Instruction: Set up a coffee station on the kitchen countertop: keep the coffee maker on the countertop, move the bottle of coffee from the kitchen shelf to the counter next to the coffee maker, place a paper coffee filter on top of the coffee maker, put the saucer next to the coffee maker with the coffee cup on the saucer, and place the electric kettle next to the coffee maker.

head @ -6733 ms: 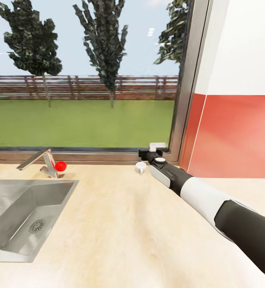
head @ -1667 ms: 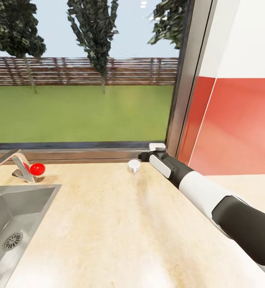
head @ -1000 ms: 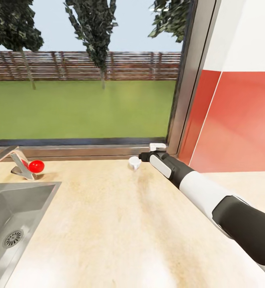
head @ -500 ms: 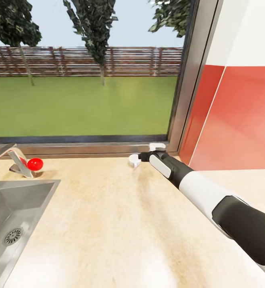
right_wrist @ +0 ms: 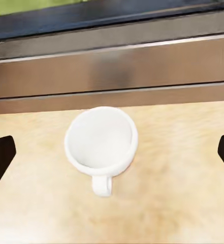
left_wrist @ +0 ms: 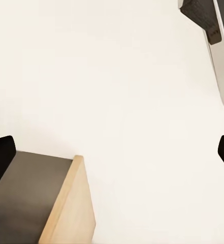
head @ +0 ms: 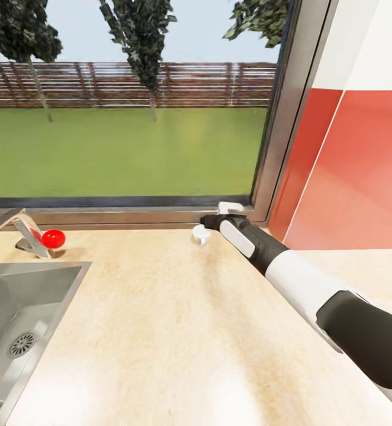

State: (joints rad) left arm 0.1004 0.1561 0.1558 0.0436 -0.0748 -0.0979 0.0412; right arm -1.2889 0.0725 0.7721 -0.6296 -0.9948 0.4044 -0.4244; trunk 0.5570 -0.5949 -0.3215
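While the right gripper point(head: 206, 222) is held just beside it with jaws spread wide, the tiny white handled coffee cup point(head: 201, 234) is seen upright on the long light beige wood-look kitchen countertop point(head: 160, 331).
The cup point(right_wrist: 101, 143) is framed between the fingertips, untouched, below the window sill; the left gripper's jaws are likewise parted.
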